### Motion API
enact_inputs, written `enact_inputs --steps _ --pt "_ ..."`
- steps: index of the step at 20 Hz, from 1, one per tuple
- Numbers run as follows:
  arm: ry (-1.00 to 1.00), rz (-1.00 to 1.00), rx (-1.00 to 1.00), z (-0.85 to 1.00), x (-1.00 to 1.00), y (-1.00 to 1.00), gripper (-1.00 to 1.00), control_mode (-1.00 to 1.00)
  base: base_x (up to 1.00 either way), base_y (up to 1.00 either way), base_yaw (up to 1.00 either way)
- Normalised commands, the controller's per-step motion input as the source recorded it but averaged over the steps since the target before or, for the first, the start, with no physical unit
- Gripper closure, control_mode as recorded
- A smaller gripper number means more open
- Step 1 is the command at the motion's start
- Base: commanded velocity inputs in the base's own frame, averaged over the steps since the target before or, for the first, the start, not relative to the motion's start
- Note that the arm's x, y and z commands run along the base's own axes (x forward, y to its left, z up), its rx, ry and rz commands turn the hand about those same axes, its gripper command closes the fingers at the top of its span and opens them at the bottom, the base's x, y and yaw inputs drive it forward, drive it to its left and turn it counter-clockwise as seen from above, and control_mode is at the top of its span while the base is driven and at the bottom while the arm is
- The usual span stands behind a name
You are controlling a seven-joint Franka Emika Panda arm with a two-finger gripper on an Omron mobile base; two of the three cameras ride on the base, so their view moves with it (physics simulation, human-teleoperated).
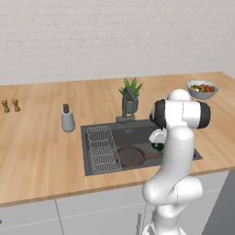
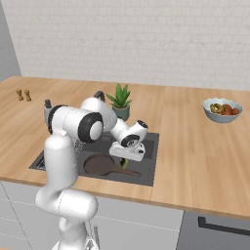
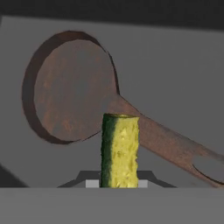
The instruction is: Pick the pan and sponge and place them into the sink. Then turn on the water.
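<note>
Pale brick wall and a long wooden counter (image 1: 41, 133) frame the left base view. Set into the counter is the dark grey sink (image 1: 137, 133), a wire rack (image 1: 102, 149) along its left side and a tall dark faucet (image 1: 128, 103) behind it, with no stream running. The pan (image 1: 131, 156) lies on the sink floor, handle pointing right toward the arm. A potted plant (image 1: 132, 89) stands behind the faucet, a bowl of food (image 1: 202, 89) far right, a grey bottle (image 1: 68, 118) left of the sink.

From the right base view, the gripper (image 2: 125, 161) hangs low inside the sink (image 2: 146, 168), just above the pan's (image 2: 100, 163) handle, with a sliver of yellow-green between its fingers.

Looking along the hand, the sponge (image 3: 120, 151) stands on edge, pinched between the fingers, which are closed on it. Below it lies the pan (image 3: 70, 87), its handle running to the lower right over the grey sink floor (image 3: 175, 65).

By my judgement the step is releasing the sponge. It should drop cleanly if the fingers part while the hand is this low; landing partly on the handle seems harmless. After that, the hand needs to rise straight up before swinging to the faucet.
</note>
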Motion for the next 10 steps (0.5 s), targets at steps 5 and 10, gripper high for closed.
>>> enact_inputs --steps 5,10 --pt "-0.03 0.01 0.04 -0.38 0.22 0.0 1.0 -1.0 0.0 0.0 0.0" --pt "0.0 0.0 0.0 -0.41 0.32 0.0 1.0 -1.0 0.0 0.0 0.0"
